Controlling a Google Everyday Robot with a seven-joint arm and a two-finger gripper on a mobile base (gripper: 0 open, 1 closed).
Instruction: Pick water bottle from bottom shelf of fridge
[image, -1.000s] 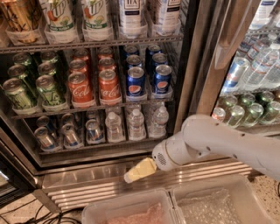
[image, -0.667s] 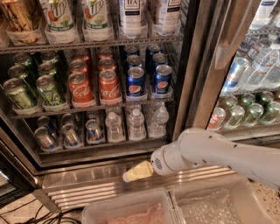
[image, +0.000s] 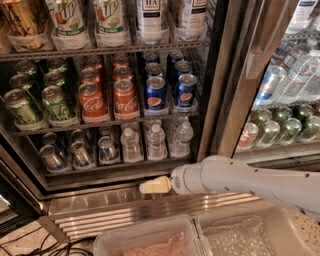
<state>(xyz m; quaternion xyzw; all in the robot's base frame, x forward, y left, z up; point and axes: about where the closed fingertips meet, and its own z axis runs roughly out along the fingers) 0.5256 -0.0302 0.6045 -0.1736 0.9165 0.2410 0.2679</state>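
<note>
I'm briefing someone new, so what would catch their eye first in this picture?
The white arm lies across the lower right, its cream gripper just below the bottom shelf of the fridge. Red Coca-Cola cans stand out on the shelf above, and a water bottle sits above the gripper.

The single camera sits close in front of the fridge (image: 220, 100), higher than its bottom shelf (image: 115, 167), facing in and tilted down at the lower rows. The gripper (image: 152, 186) shows just below that shelf's front edge.
</note>
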